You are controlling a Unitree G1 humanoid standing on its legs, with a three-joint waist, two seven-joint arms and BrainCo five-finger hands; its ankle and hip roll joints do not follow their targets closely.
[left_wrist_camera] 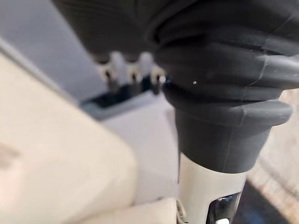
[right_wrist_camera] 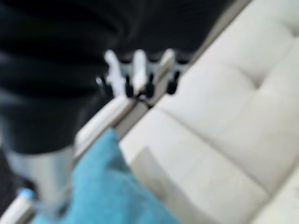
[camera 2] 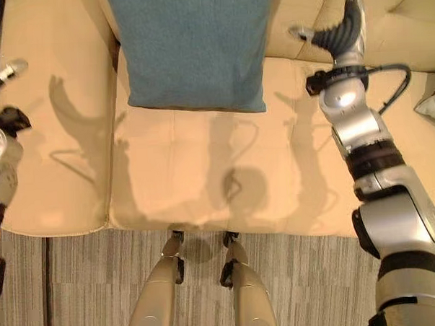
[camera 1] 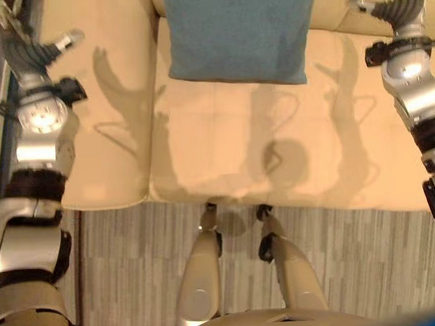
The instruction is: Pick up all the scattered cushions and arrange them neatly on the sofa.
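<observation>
— Cream leather: the sofa (camera 1: 224, 148) spans the scene, its seat bare nearer the robot. Any print on it?
— None legible. The teal cushion (camera 2: 191, 45) leans against the backrest at the far middle of the seat.
— Hands?
— Left hand (camera 1: 43, 49) hovers over the left armrest, right hand (camera 2: 338, 31) at the far right; both hold nothing, fingers straight, relaxed.

Grey striped carpet floor (camera 1: 366, 265) under warm overhead light
</observation>
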